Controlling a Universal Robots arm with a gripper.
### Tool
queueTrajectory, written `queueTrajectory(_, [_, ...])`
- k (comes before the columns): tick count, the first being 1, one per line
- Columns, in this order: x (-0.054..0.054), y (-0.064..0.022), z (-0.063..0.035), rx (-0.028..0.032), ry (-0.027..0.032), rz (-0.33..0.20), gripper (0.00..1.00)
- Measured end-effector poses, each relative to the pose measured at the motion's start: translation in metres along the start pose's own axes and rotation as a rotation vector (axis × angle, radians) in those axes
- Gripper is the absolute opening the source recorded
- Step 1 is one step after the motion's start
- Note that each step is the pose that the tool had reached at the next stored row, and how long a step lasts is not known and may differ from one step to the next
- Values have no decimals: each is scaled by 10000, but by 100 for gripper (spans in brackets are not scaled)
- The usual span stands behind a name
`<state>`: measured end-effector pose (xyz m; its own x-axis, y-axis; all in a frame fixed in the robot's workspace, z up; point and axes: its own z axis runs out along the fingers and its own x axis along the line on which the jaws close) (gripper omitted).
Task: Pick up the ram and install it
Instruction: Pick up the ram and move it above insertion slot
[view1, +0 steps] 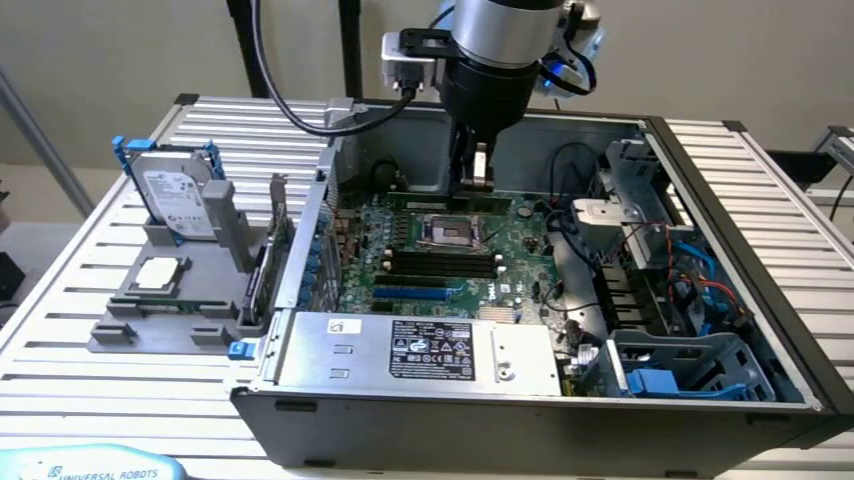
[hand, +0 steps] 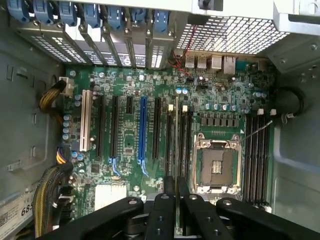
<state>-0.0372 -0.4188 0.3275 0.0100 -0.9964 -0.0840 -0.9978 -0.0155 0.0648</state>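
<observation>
On the slatted table (view1: 80, 330), at the exterior view's left: grey fixture (view1: 114, 335) carrying a hard drive (view1: 174, 190) upright in a blue frame, and a processor chip (view1: 158, 272) lying flat.

Next to the right: open computer case (view1: 747, 220), silver power supply (view1: 414, 345) at its near edge. Motherboard (view1: 514, 250) lies flat inside, empty processor socket (view1: 450, 232) near the middle, and black memory slots (view1: 441, 262) just beside it.

Gripper (view1: 477, 180) is down inside the case on the socket's near side, pincer clamped on the ram (view1: 427, 199). The ram is held level, long edge down, well above the board. It touches no slot yet.

Wrist view: ram (hand: 176, 140) edge-on between the fingers (hand: 169, 192), running alongside the slots next to the socket.

Far right: cables (view1: 667, 270) and a drive cage (view1: 681, 365).
</observation>
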Motion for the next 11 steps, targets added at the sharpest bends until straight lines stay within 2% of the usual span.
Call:
queueTrajectory(5, [-52,-9,30,10,-7,101,13])
queueTrajectory(11, [-54,-9,30,10,-8,104,13])
